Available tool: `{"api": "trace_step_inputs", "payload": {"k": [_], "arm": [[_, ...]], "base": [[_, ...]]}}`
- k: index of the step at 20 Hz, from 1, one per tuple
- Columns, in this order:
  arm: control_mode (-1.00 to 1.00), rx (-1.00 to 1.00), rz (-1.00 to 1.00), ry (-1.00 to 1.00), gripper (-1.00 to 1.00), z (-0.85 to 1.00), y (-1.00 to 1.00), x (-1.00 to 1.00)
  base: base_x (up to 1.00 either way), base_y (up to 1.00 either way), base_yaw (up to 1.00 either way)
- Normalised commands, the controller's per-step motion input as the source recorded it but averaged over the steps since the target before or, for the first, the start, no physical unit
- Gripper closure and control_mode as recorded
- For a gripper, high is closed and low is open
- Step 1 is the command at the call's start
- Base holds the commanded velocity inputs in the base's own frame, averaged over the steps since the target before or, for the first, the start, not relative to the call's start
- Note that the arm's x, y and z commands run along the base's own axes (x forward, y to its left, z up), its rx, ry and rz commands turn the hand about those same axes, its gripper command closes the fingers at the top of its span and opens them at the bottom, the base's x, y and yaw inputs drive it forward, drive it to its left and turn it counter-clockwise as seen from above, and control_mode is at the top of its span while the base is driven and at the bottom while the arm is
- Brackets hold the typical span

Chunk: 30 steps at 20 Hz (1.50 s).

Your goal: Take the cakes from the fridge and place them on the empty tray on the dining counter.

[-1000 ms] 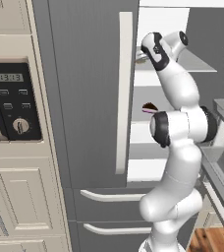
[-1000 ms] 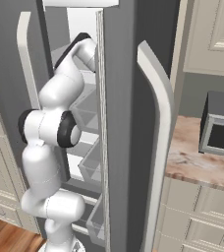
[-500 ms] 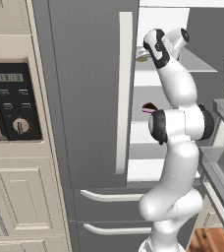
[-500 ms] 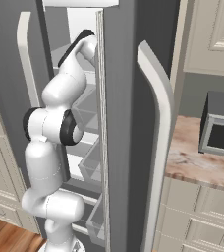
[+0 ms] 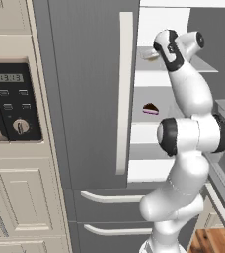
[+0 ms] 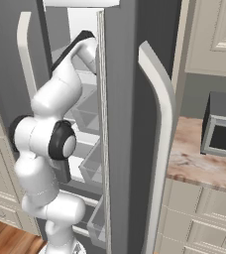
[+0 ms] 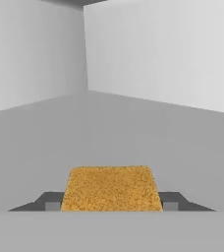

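So the claw (image 7: pixel 112 205) is clamped on the tan-golden square cake block (image 7: pixel 111 188), one finger (image 7: pixel 52 202) touching each side, grey fridge shelf (image 7: pixel 133 133) underneath.

A golden-tan speckled cake block (image 7: pixel 111 189) is held above a pale grey shelf (image 7: pixel 109 133) inside the white-walled, dark grey fridge (image 5: pixel 85 89) with cream handles (image 5: pixel 124 94), near a dark chocolate wedge (image 5: pixel 150 108) with a pink layer.
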Motion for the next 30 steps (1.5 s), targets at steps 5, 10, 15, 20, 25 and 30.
{"api": "trace_step_inputs", "payload": {"k": [5, 10, 15, 20, 25, 30], "arm": [[-1.0, 0.0, -0.3, -0.11, 1.0, 0.0, 0.0, -0.44], [-1.0, -0.03, -0.15, 0.06, 1.0, 0.28, 0.0, -0.17], [-1.0, -0.07, 0.01, 0.2, 1.0, 0.44, -0.12, -0.28], [-1.0, -0.02, -0.01, 0.06, 1.0, 0.29, -0.07, -0.6], [-1.0, 0.0, -0.07, 0.0, 1.0, 0.14, -0.05, -0.84], [-1.0, -0.02, -0.07, 0.01, 1.0, 0.01, 0.0, -0.82]], "base": [[0.0, 0.0, 0.0], [0.0, 0.0, 0.0], [0.0, 0.0, 0.0], [0.0, 0.0, 0.0], [0.0, 0.0, 0.0], [0.0, 0.0, 0.0]]}}
